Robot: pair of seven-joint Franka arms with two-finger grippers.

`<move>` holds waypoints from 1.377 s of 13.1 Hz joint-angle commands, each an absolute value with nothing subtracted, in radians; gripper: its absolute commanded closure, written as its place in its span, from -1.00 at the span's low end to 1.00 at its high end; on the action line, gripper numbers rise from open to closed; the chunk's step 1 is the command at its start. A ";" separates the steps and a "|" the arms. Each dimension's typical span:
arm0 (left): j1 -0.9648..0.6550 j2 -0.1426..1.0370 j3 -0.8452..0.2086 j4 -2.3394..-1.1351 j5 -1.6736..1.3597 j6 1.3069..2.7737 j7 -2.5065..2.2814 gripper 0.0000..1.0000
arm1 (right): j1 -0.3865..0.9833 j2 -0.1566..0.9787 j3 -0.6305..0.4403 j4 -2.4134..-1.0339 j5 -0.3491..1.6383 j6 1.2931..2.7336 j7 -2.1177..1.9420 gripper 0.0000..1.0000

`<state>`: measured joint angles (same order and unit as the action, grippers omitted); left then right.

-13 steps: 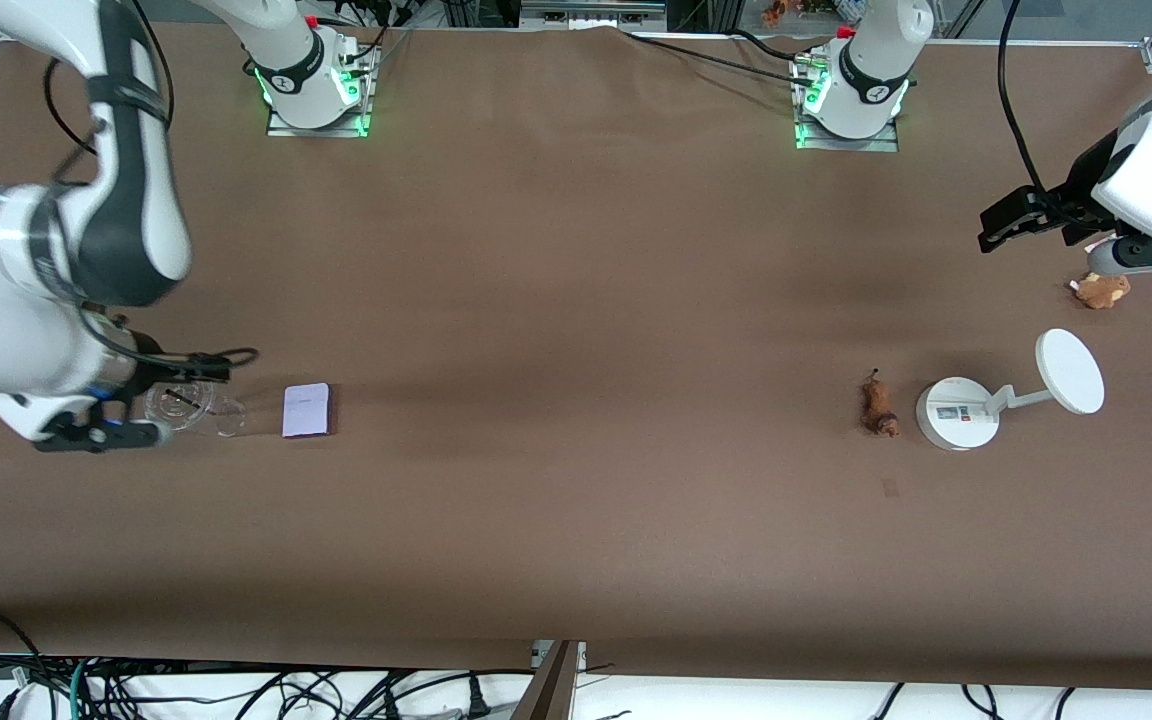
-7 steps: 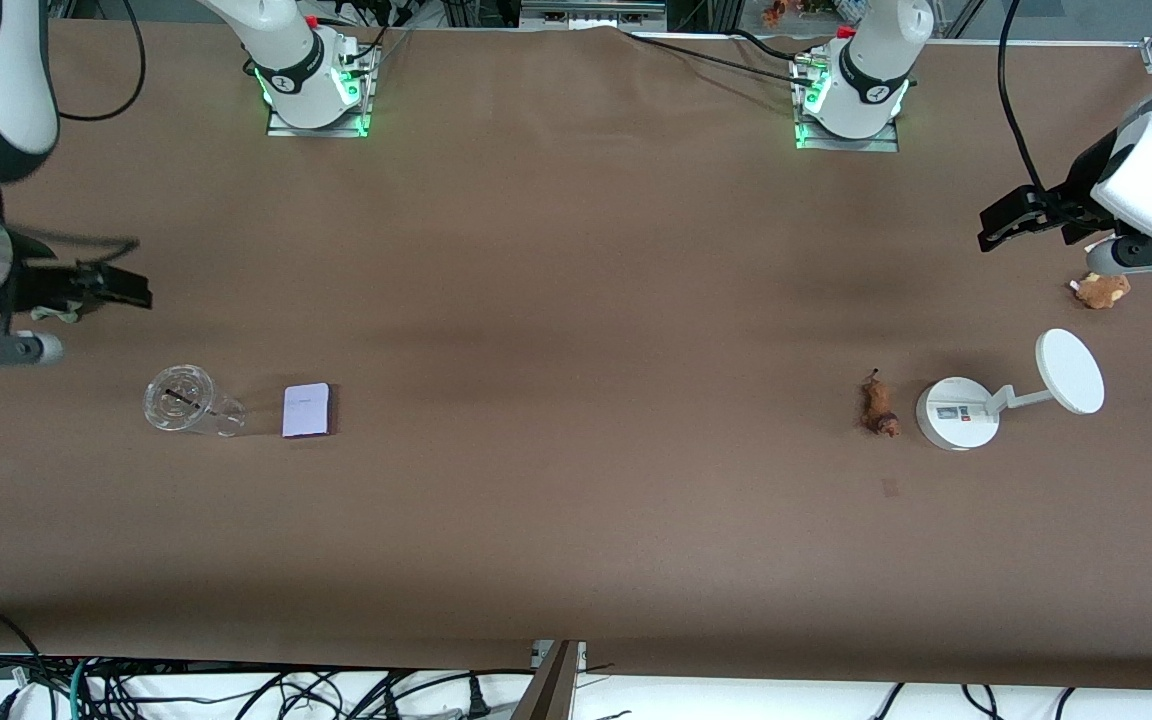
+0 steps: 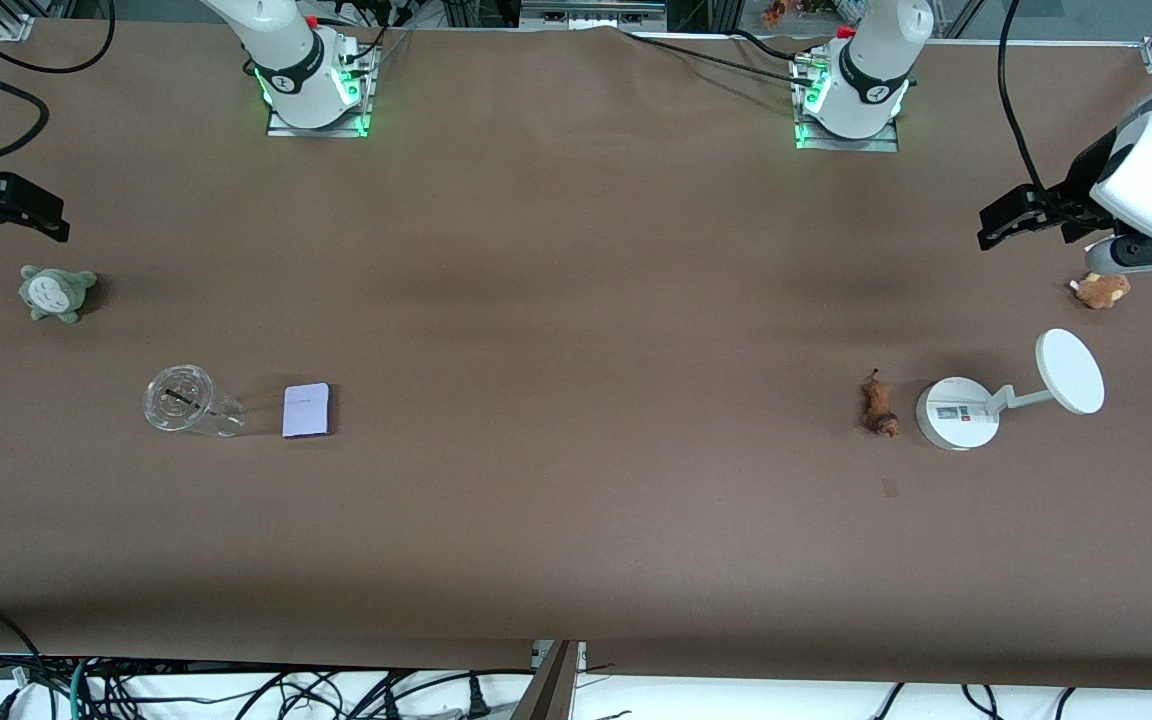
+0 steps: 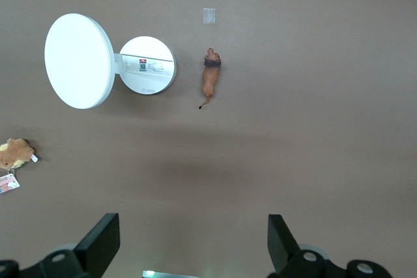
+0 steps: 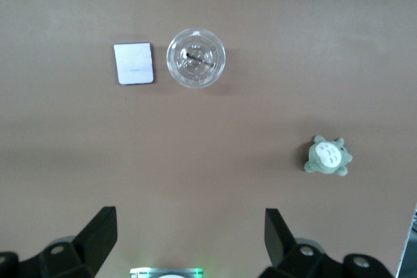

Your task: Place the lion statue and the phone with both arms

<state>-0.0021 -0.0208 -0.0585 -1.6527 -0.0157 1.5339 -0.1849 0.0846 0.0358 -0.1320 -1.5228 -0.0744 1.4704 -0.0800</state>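
Note:
The lion statue (image 3: 878, 404), small and brown-orange, lies on the table beside the white stand (image 3: 958, 412); it also shows in the left wrist view (image 4: 210, 77). The phone (image 3: 306, 410), a pale lavender rectangle, lies flat beside a clear glass (image 3: 181, 400); it also shows in the right wrist view (image 5: 133, 63). My left gripper (image 3: 998, 224) is open and empty, up in the air at the left arm's end of the table, next to a tan plush (image 3: 1101, 289). My right gripper (image 3: 36, 215) is open and empty at the right arm's end, over the table by a grey-green plush (image 3: 56, 291).
The stand carries a white disc (image 3: 1070, 371) on a short arm. A small pale mark (image 3: 890, 487) is on the table, nearer the front camera than the lion. The brown table (image 3: 576, 300) stretches between the two groups of objects.
My right arm has swung up from beside the glass and out toward the table's edge at its own end, uncovering the grey-green plush. The left arm has not moved.

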 commanded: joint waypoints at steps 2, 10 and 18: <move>-0.012 -0.029 -0.049 -1.651 -0.006 1.523 -0.178 -1.00 | 0.025 -0.014 -0.058 -1.563 -0.052 1.431 -0.045 -1.00; -0.012 -0.029 -0.049 -1.651 -0.006 1.523 -0.179 -1.00 | 0.021 0.035 -0.061 -1.497 -0.006 1.388 0.012 -1.00; -0.014 -0.029 -0.049 -1.651 -0.006 1.523 -0.178 -1.00 | 0.021 0.038 -0.063 -1.497 -0.006 1.391 0.009 -1.00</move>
